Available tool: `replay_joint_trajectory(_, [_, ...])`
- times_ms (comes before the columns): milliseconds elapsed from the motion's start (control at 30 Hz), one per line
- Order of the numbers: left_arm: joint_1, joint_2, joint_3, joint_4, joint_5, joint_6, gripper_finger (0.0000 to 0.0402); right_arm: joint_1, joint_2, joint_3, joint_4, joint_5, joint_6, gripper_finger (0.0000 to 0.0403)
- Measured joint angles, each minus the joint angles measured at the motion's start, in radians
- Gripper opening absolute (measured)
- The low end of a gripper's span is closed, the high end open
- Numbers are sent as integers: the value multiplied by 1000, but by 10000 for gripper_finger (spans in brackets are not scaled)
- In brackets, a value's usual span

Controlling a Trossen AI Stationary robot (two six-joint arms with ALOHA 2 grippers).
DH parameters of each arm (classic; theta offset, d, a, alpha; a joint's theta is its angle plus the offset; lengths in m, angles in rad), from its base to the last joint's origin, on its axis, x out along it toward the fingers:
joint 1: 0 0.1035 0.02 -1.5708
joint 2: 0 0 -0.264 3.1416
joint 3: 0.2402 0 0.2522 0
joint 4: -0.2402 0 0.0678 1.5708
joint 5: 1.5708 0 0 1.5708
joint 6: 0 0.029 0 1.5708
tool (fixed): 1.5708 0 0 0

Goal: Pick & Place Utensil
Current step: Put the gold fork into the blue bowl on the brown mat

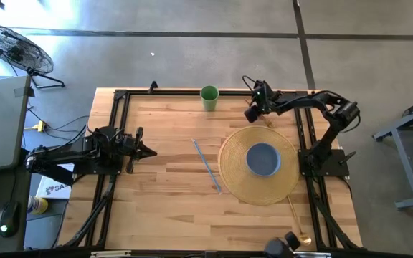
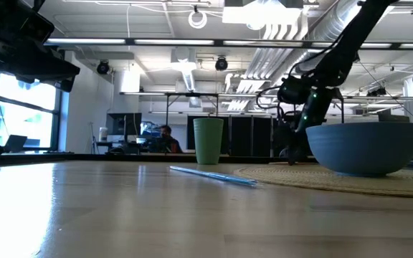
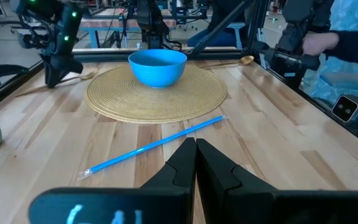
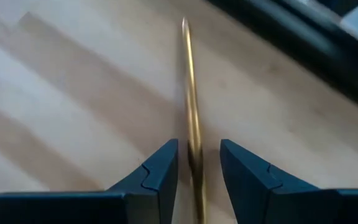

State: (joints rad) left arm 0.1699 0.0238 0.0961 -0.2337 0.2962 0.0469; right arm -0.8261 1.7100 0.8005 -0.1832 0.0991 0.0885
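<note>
A gold utensil point(image 4: 190, 93) lies flat on the wood at the table's far right, just beyond the woven placemat point(image 1: 258, 163). In the left wrist view the utensil point(image 3: 82, 76) shows beside my right arm. My right gripper point(image 4: 199, 148) points down over it, open. One finger stands on each side of the thin handle, which is closer to one finger. That gripper point(image 1: 252, 112) also shows in the low view point(image 2: 291, 153) behind the bowl. My left gripper point(image 3: 195, 149) is shut and waits at the table's left point(image 1: 149, 151).
A blue bowl point(image 1: 262, 159) sits on the placemat. A blue straw point(image 1: 208, 165) lies mid-table, and a green cup point(image 1: 209, 97) stands at the far edge. A gold spoon point(image 1: 295, 213) lies at the near right. A person's sleeve point(image 3: 353, 43) shows beyond the right edge.
</note>
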Motion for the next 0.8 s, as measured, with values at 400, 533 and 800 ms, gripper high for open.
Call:
replay_joint_trajectory(400, [0, 0, 0, 0, -1, 0, 10, -25, 3, 78, -251, -57, 24, 83])
replay_joint_trajectory(533, [0, 0, 0, 0, -1, 0, 10, -30, 2, 61, -219, -64, 19, 62])
replay_joint_trajectory(800, [0, 0, 0, 0, -3, 0, 10, -31, 0, 53, -189, -77, 7, 16])
